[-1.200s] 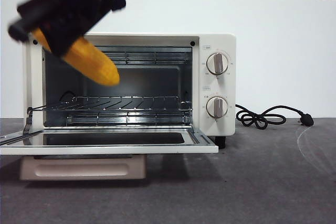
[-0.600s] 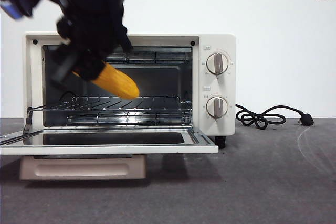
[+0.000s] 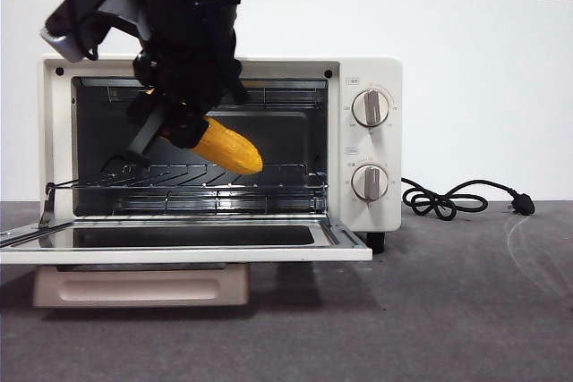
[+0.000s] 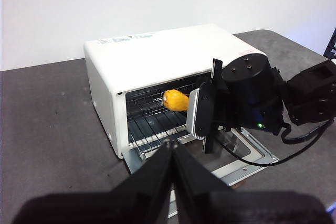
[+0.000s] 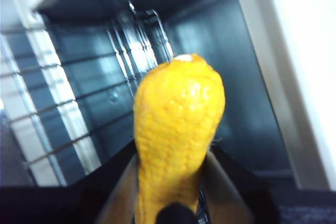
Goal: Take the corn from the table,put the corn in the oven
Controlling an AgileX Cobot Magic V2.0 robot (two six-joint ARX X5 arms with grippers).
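Nearest you, the oven's door lay folded down flat over the dark worktop, its beige handle under the front edge. Above it, your right end effector reached into the open cavity from above, both jaws clamped on the corn. The cob hung tilted, free tip down, just over the wire rack and not resting on it. In the right wrist view the corn pointed toward the oven's back wall. Your left end effector waited outside the oven, jaws pressed together with nothing between them. Farther back, the black cord lay coiled right of the oven.
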